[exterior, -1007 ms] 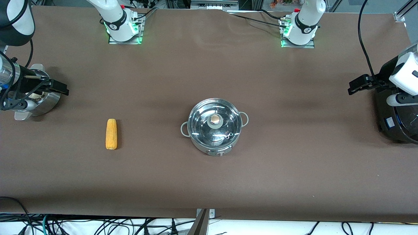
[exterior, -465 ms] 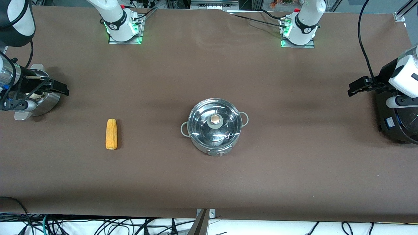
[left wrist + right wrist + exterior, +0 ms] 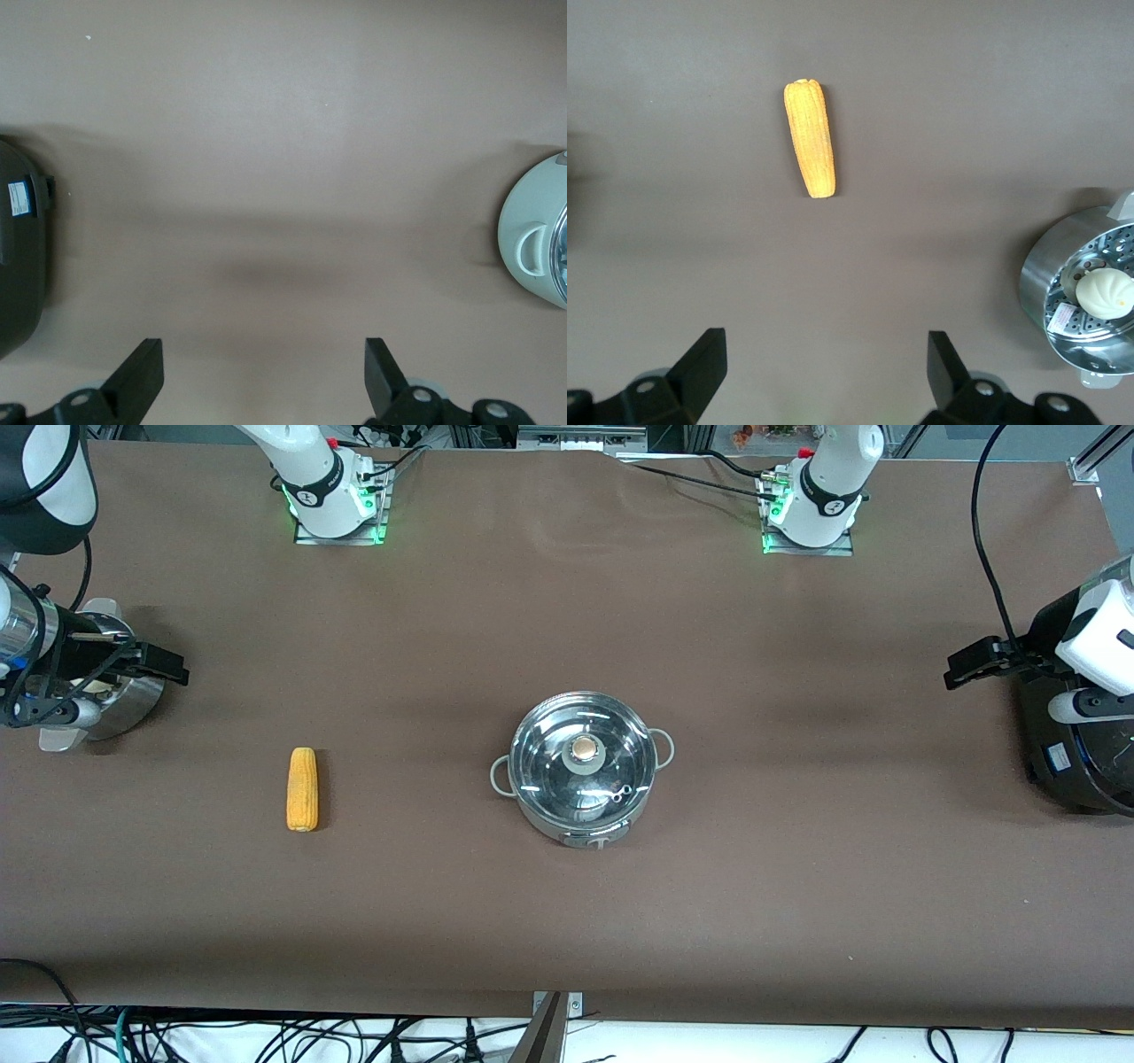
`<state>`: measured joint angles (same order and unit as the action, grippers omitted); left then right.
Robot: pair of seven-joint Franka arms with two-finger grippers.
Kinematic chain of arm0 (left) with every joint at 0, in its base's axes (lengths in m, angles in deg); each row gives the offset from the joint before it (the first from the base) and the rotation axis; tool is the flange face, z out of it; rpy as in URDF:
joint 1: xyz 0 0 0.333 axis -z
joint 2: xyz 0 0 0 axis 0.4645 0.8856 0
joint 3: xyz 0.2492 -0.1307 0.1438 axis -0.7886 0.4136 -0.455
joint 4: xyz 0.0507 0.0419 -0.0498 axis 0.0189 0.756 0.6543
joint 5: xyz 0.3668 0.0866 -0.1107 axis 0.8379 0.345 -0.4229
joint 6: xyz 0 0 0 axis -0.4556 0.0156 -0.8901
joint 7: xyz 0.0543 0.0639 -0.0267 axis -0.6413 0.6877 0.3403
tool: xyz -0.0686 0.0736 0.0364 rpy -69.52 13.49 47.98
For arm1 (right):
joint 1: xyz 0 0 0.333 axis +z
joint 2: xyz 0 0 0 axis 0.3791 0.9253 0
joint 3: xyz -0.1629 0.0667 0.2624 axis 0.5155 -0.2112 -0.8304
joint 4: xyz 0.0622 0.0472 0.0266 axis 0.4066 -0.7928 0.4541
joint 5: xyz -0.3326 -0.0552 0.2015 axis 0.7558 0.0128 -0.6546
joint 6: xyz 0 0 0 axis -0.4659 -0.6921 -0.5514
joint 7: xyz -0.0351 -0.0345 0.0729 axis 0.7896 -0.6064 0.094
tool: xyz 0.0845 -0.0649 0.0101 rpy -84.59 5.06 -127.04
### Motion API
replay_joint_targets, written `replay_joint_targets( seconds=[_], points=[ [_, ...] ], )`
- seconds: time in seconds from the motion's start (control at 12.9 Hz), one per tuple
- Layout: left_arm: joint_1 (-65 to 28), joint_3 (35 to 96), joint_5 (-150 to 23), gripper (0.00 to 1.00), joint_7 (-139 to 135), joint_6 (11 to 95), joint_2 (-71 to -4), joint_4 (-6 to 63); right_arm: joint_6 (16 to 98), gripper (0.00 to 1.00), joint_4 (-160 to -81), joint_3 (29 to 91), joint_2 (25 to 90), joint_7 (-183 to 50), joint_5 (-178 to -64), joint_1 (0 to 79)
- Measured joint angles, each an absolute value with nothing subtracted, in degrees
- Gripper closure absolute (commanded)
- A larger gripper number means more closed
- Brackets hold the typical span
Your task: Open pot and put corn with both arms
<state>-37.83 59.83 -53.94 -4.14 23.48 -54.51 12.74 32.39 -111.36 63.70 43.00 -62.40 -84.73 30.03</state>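
The steel pot (image 3: 582,779) stands mid-table, its glass lid with tan knob (image 3: 584,749) on it. The corn (image 3: 302,788) lies flat on the brown cloth, toward the right arm's end of the table. My right gripper (image 3: 164,664) hangs open and empty over the cloth by the steamer basket, well away from the corn. The right wrist view has the corn (image 3: 810,139) ahead of the open gripper (image 3: 827,343). My left gripper (image 3: 972,662) is open and empty over the cloth beside the black cooker. The left wrist view has the pot (image 3: 539,237) at its edge, away from the gripper (image 3: 263,347).
A perforated steamer basket (image 3: 120,704) holding a pale bun (image 3: 1104,293) sits at the right arm's end. A large black cooker (image 3: 1076,757) stands at the left arm's end. The bases (image 3: 335,500) of two other arms stand along the table edge farthest from the front camera.
The left gripper has drifted very slightly by the cooker. The right arm has barely shifted. Pot and corn have not moved.
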Motion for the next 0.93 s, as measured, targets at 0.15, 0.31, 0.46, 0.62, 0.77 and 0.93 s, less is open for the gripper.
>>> replay_joint_targets(
  seconds=[0.15, 0.31, 0.46, 0.62, 0.77, 0.93],
  points=[
    [-37.8, 59.8, -53.9, 0.00, -4.1, 23.5, -54.2, 12.8, 32.4, 0.00, -111.4, 63.7, 43.1, -62.4, -84.7, 30.0],
    [-37.5, 60.0, -53.9, 0.00, -4.1, 23.4, -52.1, 13.0, 32.4, 0.00, -111.3, 63.7, 43.1, -62.4, -84.7, 30.0],
    [-37.6, 60.0, -53.9, 0.00, -3.6, 23.5, -49.0, 13.0, 32.4, 0.00, -111.3, 63.7, 43.1, -62.4, -84.7, 30.0],
    [-37.6, 60.1, -54.3, 0.00, -3.3, 23.5, -48.1, 12.6, 32.4, 0.00, -111.3, 63.7, 43.2, -62.4, -84.7, 30.0],
    [-37.6, 61.2, -55.1, 0.00, -4.0, 23.5, -48.7, 11.8, 32.4, 0.00, -111.3, 63.7, 43.2, -62.4, -84.7, 30.0],
    [-37.4, 64.0, -55.1, 0.00, -8.0, 23.5, -50.1, 11.3, 32.4, 0.00, -111.3, 63.7, 43.2, -62.5, -84.7, 30.0]
  ],
)
